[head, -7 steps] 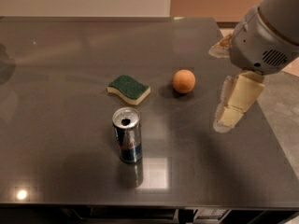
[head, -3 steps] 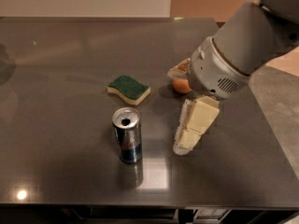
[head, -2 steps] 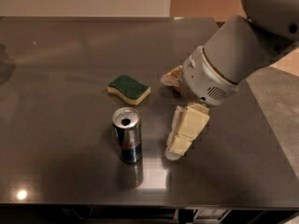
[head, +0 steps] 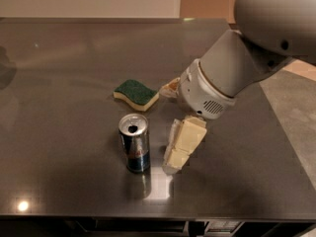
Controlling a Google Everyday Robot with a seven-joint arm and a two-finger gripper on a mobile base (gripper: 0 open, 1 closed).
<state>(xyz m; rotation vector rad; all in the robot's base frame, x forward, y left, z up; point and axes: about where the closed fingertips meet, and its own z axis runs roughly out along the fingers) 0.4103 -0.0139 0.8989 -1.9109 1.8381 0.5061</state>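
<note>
**Item 1. Gripper** (head: 181, 147): cream-coloured, at lower centre of the frame, hanging low over the table (head: 59, 73). It is just right of the can and seems apart from it. Holds nothing. Wide or narrow: wide open.

**Item 2. Can** (head: 135, 143): upright, top opened, blue and silver. It stands lower centre-left and is the thing nearest the gripper.

**Item 3. Sponge** (head: 136, 94): green top, yellow base, lying flat above the can, near centre. Apart from both can and gripper.

**Item 4. Arm** (head: 232, 68): grey and bulky, entering from the upper right and slanting down to the gripper. It hides the table behind it.

**Item 5. Table**: dark and glossy, fills most of the frame.

**Step, as judged:** approach, with the gripper set beside the can and no grip made.

**Next move, as judged:** closing on the can would call for a short shift left to bracket its body at mid-height. It would need care not to nudge the can over or toward the sponge.
</note>
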